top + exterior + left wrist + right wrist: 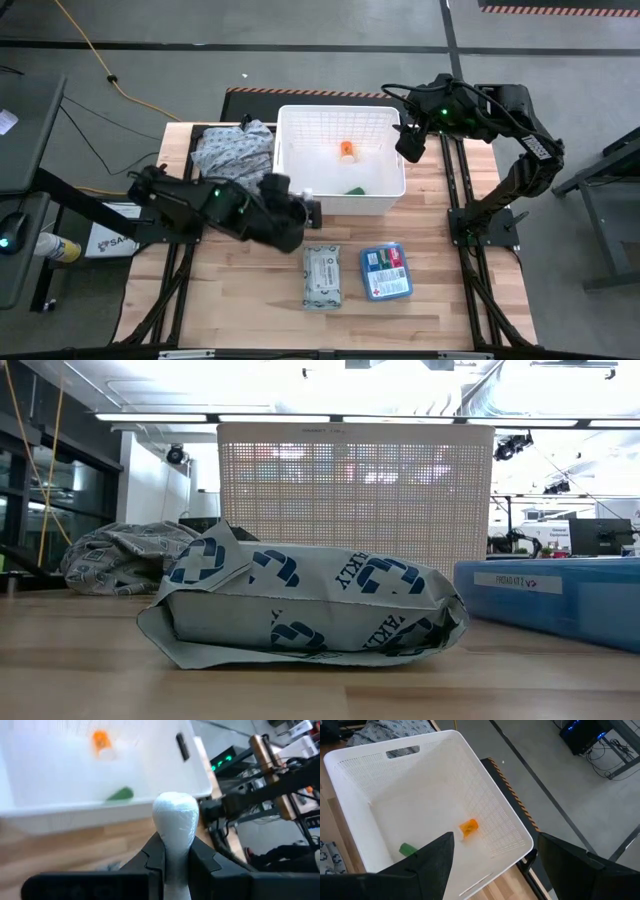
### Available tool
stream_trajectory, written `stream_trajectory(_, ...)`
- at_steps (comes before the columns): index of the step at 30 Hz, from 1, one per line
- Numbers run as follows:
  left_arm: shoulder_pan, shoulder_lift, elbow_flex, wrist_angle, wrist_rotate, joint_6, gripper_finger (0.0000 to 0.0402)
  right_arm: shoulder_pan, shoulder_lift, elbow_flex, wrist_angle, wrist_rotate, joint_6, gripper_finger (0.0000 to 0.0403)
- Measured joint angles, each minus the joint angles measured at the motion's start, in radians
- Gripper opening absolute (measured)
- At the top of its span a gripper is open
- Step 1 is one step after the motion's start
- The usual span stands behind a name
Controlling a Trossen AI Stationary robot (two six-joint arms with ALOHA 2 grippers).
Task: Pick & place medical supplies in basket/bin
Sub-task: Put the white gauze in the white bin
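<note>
My left gripper [308, 209] is at the near left corner of the white basket [385, 197], shut on the white tube [175, 817]. Inside the basket lie the orange white-capped bottle [346, 150] and the green tube [355, 189], both resting on its floor. The grey-white wipes pack [322, 276] and the blue box [386, 271] lie flat on the table near the basket. My right gripper [410, 141] hangs open over the basket's right rim [517, 827], touching nothing. My left gripper pinches the white tube between its two fingers [155, 857] by its lower body [176, 851]. The tube lies along the fingers, and its rounded end [175, 805] sticks out past the fingertips toward the basket. It is lifted clear of the table.
A grey patterned cloth heap [235, 146] lies against the basket's left wall. In the low view the wipes pack [300, 600] fills the foreground, with the blue box [560, 595] to its right and the basket [355, 490] behind. Bare wood shows at the table's near left.
</note>
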Motion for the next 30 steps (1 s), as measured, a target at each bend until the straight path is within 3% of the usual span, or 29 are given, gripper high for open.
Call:
stream_trajectory(8, 0.149, 0.0, 0.071, 0.032, 0.035, 0.217, 0.0082, 0.0, 0.0, 0.0, 0.0, -0.021, 0.0, 0.0277)
stream_trajectory(30, 0.557, 0.073, 0.073, 0.12, 0.314, 0.504, 0.0082, 0.0, 0.0, 0.0, -0.004, -0.021, 0.002, 0.0277)
